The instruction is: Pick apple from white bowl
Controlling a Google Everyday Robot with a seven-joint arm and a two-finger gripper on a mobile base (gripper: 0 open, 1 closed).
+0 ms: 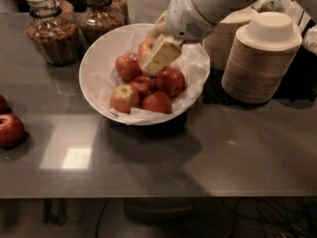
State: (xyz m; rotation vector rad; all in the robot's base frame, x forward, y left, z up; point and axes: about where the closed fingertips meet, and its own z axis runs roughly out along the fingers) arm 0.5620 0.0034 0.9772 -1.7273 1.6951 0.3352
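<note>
The white bowl [95,71], lined with crinkled white paper, stands on the grey table at centre back. The apple [146,47], orange-yellow with red blush, is up at the bowl's far side, above the other apples. My gripper [157,53] reaches in from the upper right and is shut on the apple; one beige finger [162,56] lies across its front and hides its right half. Several smaller red apples [171,81] and a yellow-red one [124,98] lie in the bowl below.
Two glass jars [52,31] stand behind the bowl at the left. Stacks of beige disposable bowls [260,58] stand at the right. Two red apples [10,130] lie at the table's left edge. The table's front edge runs along the bottom.
</note>
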